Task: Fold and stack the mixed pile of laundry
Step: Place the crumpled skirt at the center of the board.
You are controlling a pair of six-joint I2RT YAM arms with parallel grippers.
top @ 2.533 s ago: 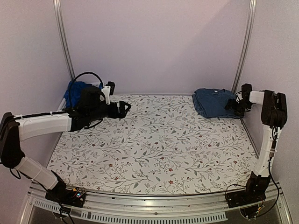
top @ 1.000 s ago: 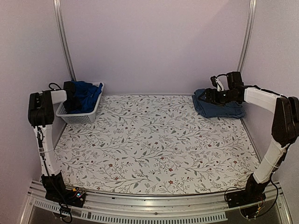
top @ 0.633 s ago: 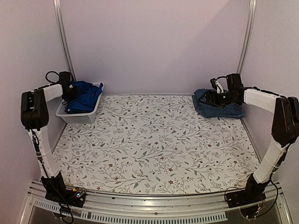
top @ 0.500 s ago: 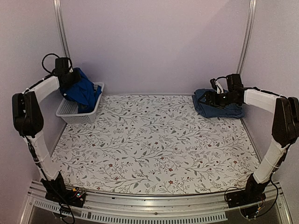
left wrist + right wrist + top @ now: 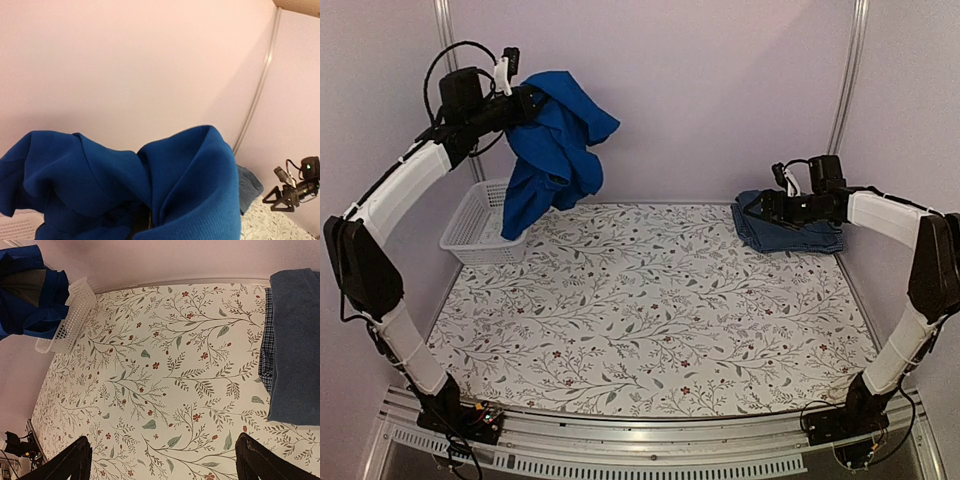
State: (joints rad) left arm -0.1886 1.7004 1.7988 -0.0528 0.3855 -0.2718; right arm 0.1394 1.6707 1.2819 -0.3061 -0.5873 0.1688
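My left gripper (image 5: 527, 100) is raised high over the back left corner, shut on a bright royal-blue garment (image 5: 556, 145) that hangs in folds with its lower end just above the white mesh basket (image 5: 470, 236). In the left wrist view the royal-blue garment (image 5: 190, 190) fills the lower frame and hides the jaws. A folded stack (image 5: 790, 226) lies at the back right: a dark navy piece (image 5: 295, 340) on top of a blue checked shirt (image 5: 267, 351). My right gripper (image 5: 760, 209) hovers at the stack's left edge, open and empty, its fingertips (image 5: 75, 460) wide apart over the cloth.
A floral-print cloth (image 5: 650, 310) covers the table. The basket (image 5: 70, 320) stands against the left wall at the back. Metal posts (image 5: 842, 100) rise at both back corners. The purple back wall is close behind the hanging garment.
The left gripper shut on the royal-blue garment in the basket, then lifted it up and to the right, clear of the basket. The right arm has risen and moved to the left.
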